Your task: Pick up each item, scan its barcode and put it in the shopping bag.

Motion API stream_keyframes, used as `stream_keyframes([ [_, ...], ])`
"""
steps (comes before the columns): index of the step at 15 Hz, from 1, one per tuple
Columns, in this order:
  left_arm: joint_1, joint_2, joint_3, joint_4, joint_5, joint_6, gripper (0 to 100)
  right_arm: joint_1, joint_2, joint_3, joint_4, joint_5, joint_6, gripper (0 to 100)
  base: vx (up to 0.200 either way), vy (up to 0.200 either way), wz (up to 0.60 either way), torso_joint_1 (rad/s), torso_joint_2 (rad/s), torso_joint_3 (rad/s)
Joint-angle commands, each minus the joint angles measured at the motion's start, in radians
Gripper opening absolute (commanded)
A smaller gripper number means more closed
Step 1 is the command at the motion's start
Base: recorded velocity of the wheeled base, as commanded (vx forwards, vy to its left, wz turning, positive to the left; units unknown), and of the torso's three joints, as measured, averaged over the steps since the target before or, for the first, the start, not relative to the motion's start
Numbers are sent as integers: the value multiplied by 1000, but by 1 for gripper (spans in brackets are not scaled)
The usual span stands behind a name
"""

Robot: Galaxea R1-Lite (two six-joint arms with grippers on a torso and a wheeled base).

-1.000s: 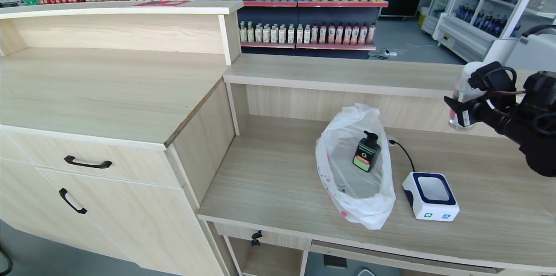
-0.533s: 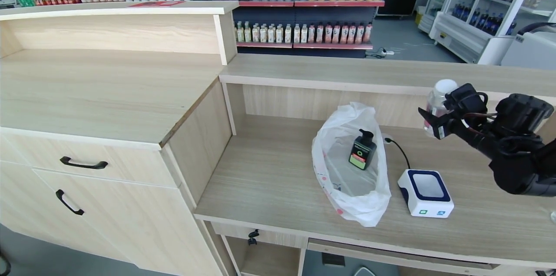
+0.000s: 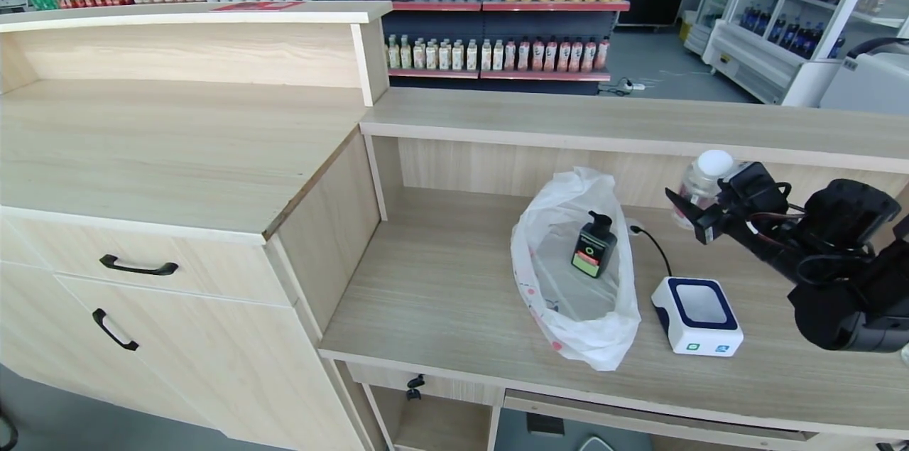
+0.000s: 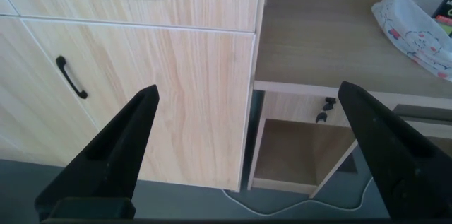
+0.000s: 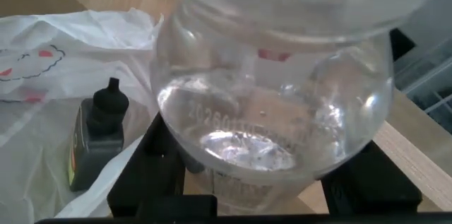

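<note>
Right arm (image 3: 841,295) black, rounded joints, looped cables; left fingers (image 4: 113,153) black, tapered.

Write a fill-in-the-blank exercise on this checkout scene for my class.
The right gripper holds a clear bottle whose cap is ___.
The pump bottle is ___ the shopping bag.
The barcode scanner lies to the robot's ___ of the shopping bag.
The left gripper has its fingers ___.
Missing words: white, inside, right, open.

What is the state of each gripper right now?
Left gripper: open, holding nothing.
Right gripper: shut on the clear bottle.
</note>
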Motion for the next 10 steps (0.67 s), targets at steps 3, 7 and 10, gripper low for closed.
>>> stream_keyframes([
  [3, 0, 1, 0, 0, 0, 0, 100, -4, 27, 31, -13, 15, -17, 0, 0, 0, 0, 0, 0, 0],
  [7, 0, 1, 0, 0, 0, 0, 100, -10, 73, 34, -13, 31, -43, 0, 0, 0, 0, 0, 0, 0],
  [10, 0, 1, 0, 0, 0, 0, 100, -8, 111, 29, -13, 54, -84, 0, 0, 0, 0, 0, 0, 0],
])
